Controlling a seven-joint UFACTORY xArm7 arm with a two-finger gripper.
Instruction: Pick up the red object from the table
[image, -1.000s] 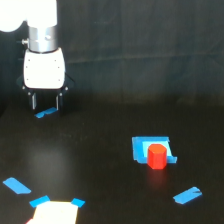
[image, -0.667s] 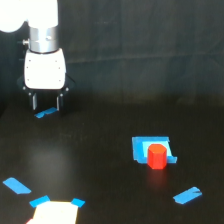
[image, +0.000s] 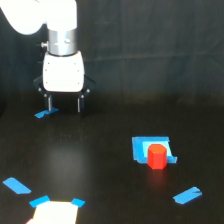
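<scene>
Bare table (image: 110, 165) lies between fingers (image: 78, 104) and red object (image: 157, 156).

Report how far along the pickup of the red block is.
Nothing looks done: the small red-orange block sits on the black matte table, against a blue square patch. The open, empty gripper hangs far off toward the exterior view's left. Approach, grasp and lift remain.

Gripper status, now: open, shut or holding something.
Gripper: open, fingers apart and holding nothing; the red object sits untouched on the table.

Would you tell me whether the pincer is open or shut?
Open: the pincer shows two fingers spread apart, with nothing between them.
</scene>
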